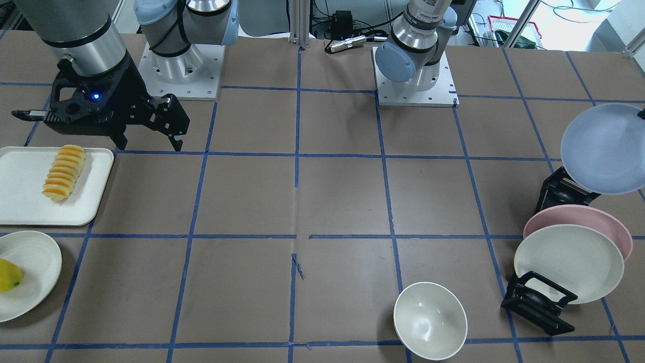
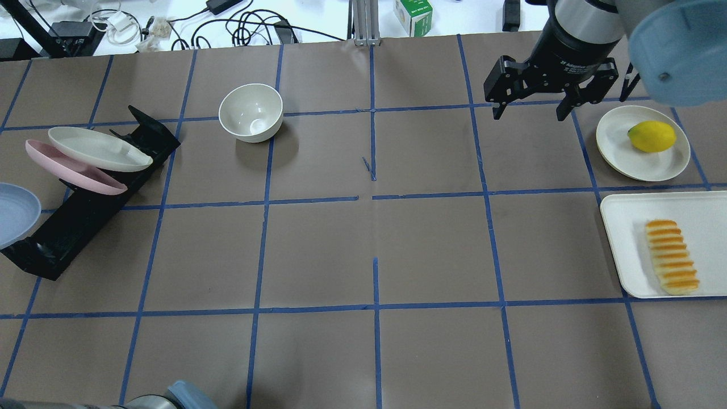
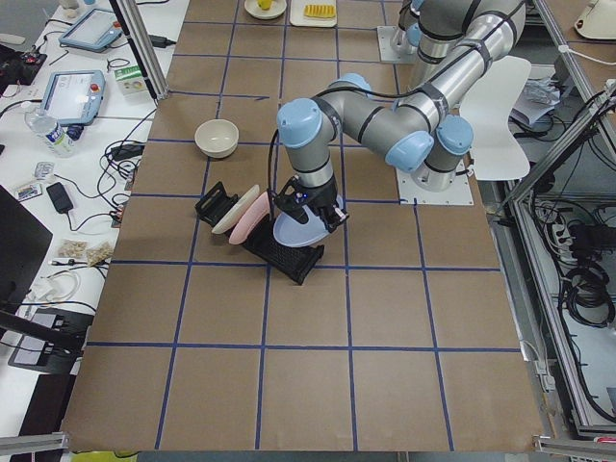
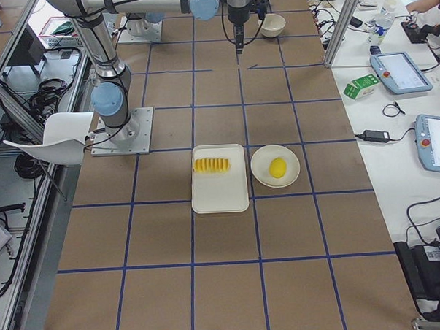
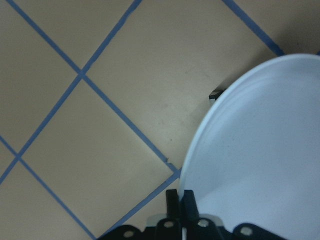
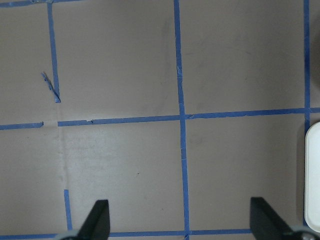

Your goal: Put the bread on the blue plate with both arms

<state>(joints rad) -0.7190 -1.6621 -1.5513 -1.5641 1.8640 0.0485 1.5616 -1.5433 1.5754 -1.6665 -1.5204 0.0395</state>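
Observation:
The bread [image 1: 64,172] lies on a white tray [image 1: 20,206], also in the overhead view [image 2: 672,264]. My right gripper [image 2: 531,111] is open and empty. It hangs above the table beyond the tray, apart from the bread; its fingers [image 6: 97,220] show over bare table. The blue plate [image 1: 604,148] is held tilted above the end of a black rack [image 1: 559,191]. My left gripper [image 5: 180,200] is shut on the plate's rim [image 5: 200,150]. In the left exterior view the left gripper [image 3: 313,207] sits just above the plate [image 3: 296,233].
A pink plate [image 1: 604,222] and a cream plate [image 1: 569,262] lean in the rack. A white bowl [image 1: 430,320] stands near the front edge. A lemon [image 2: 651,136] lies on a white plate [image 2: 616,142] beside the tray [image 2: 625,227].

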